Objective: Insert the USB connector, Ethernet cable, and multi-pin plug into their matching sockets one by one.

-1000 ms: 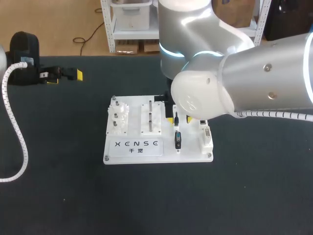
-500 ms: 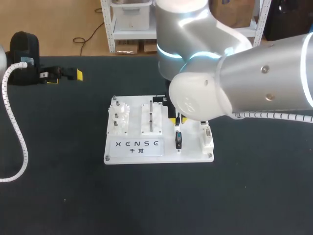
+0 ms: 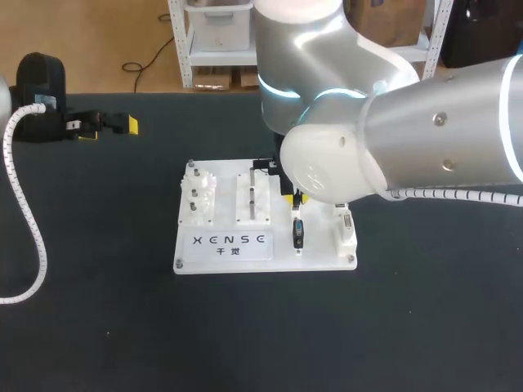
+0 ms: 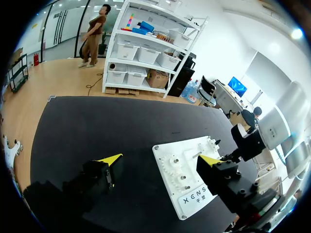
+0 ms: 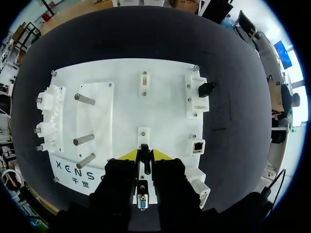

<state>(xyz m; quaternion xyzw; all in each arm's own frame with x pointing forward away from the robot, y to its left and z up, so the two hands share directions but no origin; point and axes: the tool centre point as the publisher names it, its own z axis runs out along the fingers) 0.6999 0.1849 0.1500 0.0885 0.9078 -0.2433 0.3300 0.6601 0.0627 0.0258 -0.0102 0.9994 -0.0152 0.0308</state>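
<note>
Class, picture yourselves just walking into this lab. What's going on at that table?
The right gripper is down over the white board, right at a black connector standing on it. It has gripped the connector. The left gripper is open and holds nothing, out over the dark table beside the board.
</note>
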